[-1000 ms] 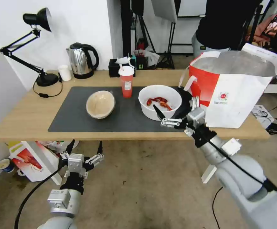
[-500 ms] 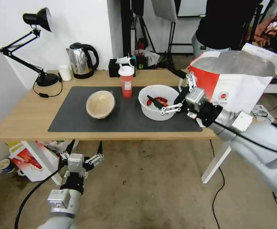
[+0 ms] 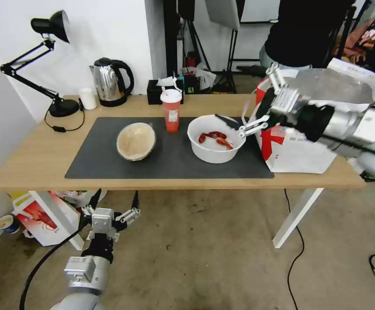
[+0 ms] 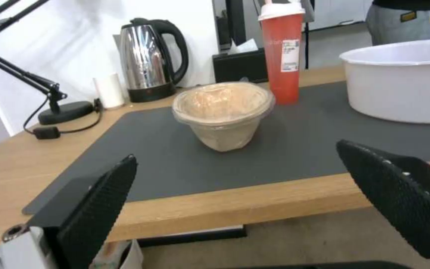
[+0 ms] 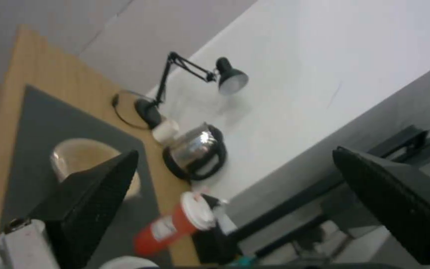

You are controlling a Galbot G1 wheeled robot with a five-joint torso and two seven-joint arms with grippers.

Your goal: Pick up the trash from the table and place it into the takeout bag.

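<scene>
Glossy steel kettle (image 3: 110, 82) — matt mat (image 3: 170, 150)

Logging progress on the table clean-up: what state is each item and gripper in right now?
white bowl: on the mat, upright, red shells inside, not gripped.
red drink cup: upright, lid and straw on.
tan paper bowl: on the mat, upright.
takeout bag: standing, mouth open.
right gripper: jaws open, raised between bowl and bag, empty.
left gripper: jaws open, empty, in front of the table edge.
</scene>
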